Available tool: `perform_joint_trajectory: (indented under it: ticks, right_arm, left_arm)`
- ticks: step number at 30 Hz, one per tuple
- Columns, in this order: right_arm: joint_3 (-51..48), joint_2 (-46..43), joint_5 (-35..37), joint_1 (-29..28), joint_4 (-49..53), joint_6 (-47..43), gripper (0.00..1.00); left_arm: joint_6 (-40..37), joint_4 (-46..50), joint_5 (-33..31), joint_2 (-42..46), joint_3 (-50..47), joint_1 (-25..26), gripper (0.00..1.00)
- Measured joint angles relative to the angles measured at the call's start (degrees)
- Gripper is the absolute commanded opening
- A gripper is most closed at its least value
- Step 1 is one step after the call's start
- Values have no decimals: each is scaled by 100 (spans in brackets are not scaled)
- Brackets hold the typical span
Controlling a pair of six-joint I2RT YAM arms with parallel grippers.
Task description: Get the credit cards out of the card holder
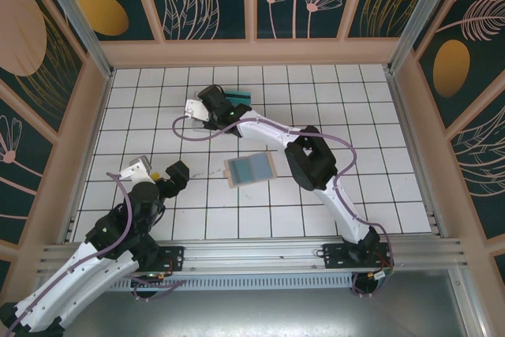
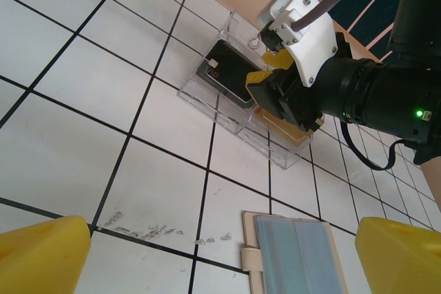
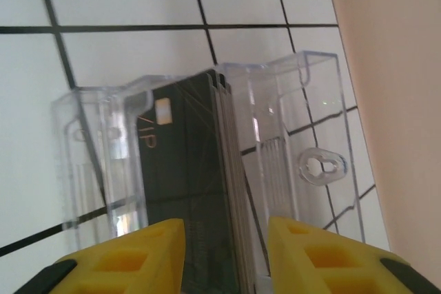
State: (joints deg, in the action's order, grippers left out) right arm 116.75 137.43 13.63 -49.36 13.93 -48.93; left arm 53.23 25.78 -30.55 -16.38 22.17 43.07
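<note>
The card holder (image 1: 248, 170) lies open on the white tiles with its grey-blue pockets up, and its upper part shows as the card holder (image 2: 296, 256) in the left wrist view. A black card (image 3: 182, 170) lies in the clear tray (image 3: 275, 135); the black card (image 2: 226, 72) also shows from the left. A tan-gold card (image 2: 286, 129) sits in the neighbouring compartment. A teal card (image 1: 239, 98) lies beside my right gripper (image 1: 211, 102). That right gripper (image 3: 226, 239) hovers open just over the black card's long edge. My left gripper (image 2: 220, 266) is wide open, with its fingers clear of the holder.
The clear plastic tray (image 2: 207, 105) stands at the back of the floor near the tan wall (image 3: 393, 101). My right arm (image 1: 308, 155) stretches across the middle, just right of the holder. Scuff marks (image 2: 148, 228) dot the tile left of the holder.
</note>
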Motion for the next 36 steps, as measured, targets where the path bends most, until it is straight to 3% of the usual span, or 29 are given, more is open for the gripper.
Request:
perform_joint_trajectory:
  ticks: [11,19,29,33,36]
  right_arm:
    - [-186,-149,85,63,-208,863,36]
    - [-2308,-2186,-481,177,-743,2577,37]
    - [-5547,-4551,-1694,1012,-1755,5536,37]
    - [-6710,-4874,-1971,1204,-1875,6336,37]
    - [-7340,-5025,-2105,1202,-1917,6789,35]
  left_arm:
    - [0,-7,9,-28,-2,0,99]
    - [-2,-192,197,-326,-46,0,98]
    - [107,-1285,986,-1331,-341,0,82]
    - [157,-1934,1366,-2229,-343,0,69]
    - [221,-2472,1676,-3042,-343,0,54]
